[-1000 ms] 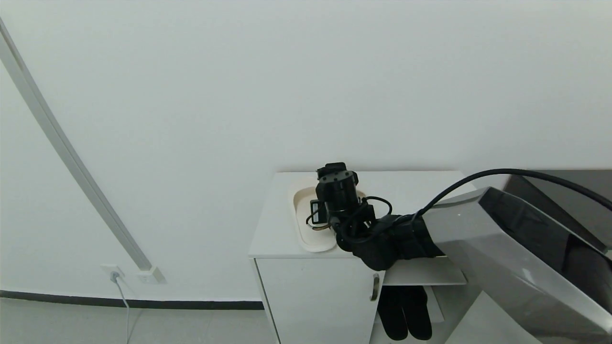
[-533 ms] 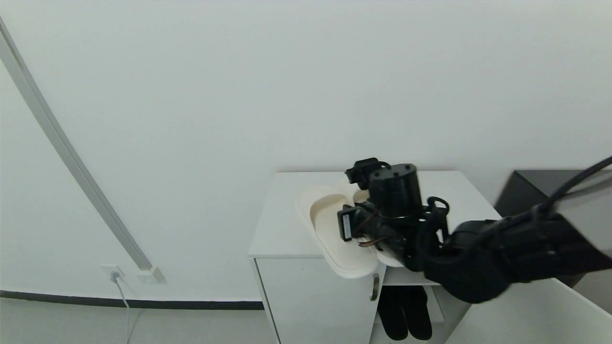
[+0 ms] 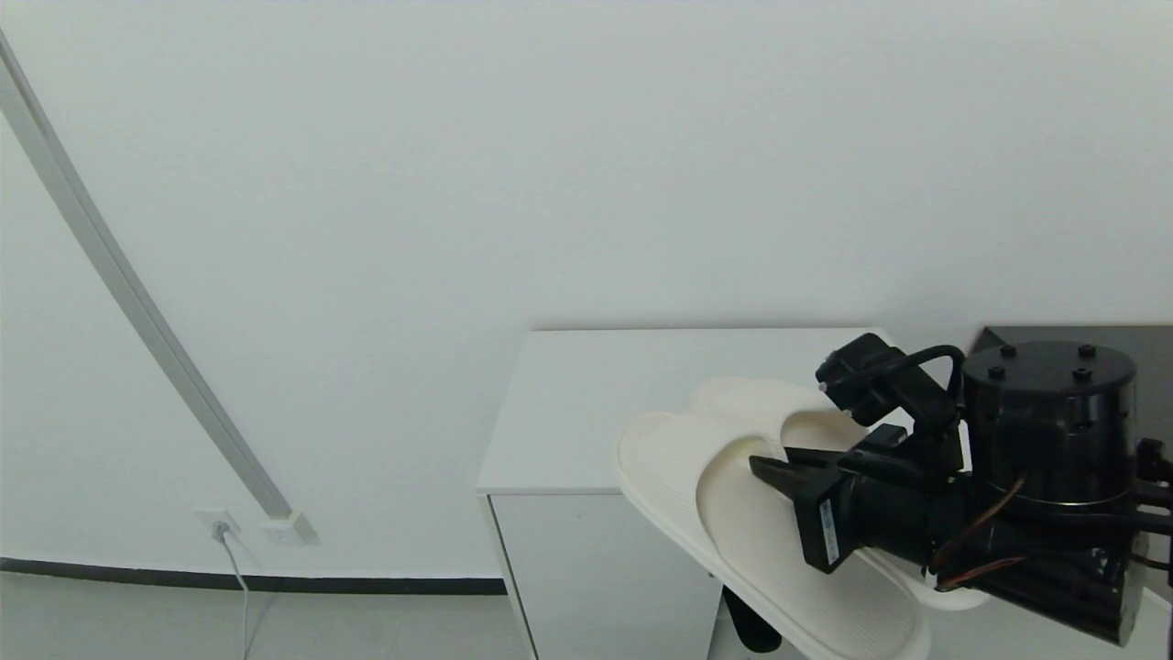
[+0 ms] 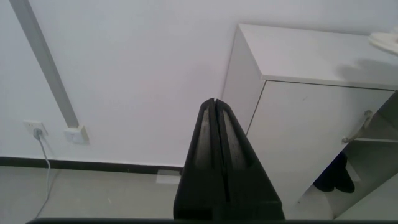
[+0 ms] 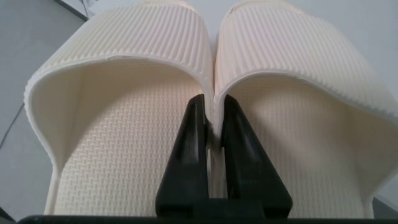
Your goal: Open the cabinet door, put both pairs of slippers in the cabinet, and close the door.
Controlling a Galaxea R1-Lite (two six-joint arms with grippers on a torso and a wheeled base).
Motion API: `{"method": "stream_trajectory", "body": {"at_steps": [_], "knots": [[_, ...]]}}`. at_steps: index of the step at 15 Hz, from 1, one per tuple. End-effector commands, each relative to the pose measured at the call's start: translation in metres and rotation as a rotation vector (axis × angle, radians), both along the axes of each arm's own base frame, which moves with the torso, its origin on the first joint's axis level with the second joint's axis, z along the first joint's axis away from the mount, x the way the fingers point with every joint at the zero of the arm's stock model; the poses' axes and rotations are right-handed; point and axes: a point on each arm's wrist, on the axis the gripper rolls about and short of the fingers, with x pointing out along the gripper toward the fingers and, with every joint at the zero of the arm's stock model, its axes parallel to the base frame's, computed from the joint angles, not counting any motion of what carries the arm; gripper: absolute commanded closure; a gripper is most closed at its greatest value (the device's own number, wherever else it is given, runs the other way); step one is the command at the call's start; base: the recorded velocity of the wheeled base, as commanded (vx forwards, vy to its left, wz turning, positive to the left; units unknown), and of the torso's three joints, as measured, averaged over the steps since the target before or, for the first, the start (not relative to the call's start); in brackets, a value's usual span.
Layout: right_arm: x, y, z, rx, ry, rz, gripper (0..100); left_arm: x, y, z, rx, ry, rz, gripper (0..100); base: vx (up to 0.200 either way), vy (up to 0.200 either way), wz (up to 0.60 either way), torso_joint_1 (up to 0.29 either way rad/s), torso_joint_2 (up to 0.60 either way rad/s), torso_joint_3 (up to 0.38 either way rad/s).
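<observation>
My right gripper (image 3: 765, 467) is shut on a pair of cream slippers (image 3: 696, 495), pinching the adjoining inner edges of their two straps (image 5: 213, 102). The pair hangs in the air in front of the white cabinet (image 3: 586, 412), past its top's front right edge, toes tilted up toward the wall. A pair of black slippers (image 4: 336, 180) lies inside the cabinet's open right compartment, beside the door handle (image 4: 359, 126); its tip peeks out under the cream pair (image 3: 747, 632). My left gripper (image 4: 214, 102) is shut on nothing, low and to the left of the cabinet.
A grey cable duct (image 3: 119, 275) runs diagonally down the white wall to a socket with a plugged-in cable (image 3: 220, 530). A dark surface (image 3: 1145, 335) sits right of the cabinet. The cabinet's left door panel (image 3: 605, 577) stands closed.
My right gripper has lifted the cream slippers off the cabinet top and carried them right and toward me. The right arm has swung with them.
</observation>
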Motion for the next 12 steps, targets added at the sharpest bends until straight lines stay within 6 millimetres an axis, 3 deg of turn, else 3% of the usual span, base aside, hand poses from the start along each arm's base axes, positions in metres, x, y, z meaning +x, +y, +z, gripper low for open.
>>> {"method": "stream_trajectory", "body": {"at_steps": [1,9,12], "knots": [[-0.0029,-0.0029,0.004,0.012,-0.011,0.001,100,0.0,0.0,0.0,0.0,0.0,0.0,100,-0.2,0.0,0.0,0.002,0.0,0.002],[-0.0037,-0.0017,-0.0007,-0.001,0.0,0.004,100,0.0,0.0,0.0,0.0,0.0,0.0,100,-0.2,0.0,0.0,0.002,0.0,0.003],[-0.0048,-0.0011,-0.0015,-0.003,0.003,0.009,100,0.0,0.0,0.0,0.0,0.0,0.0,100,0.0,0.0,0.0,0.0,0.0,0.0]]}}
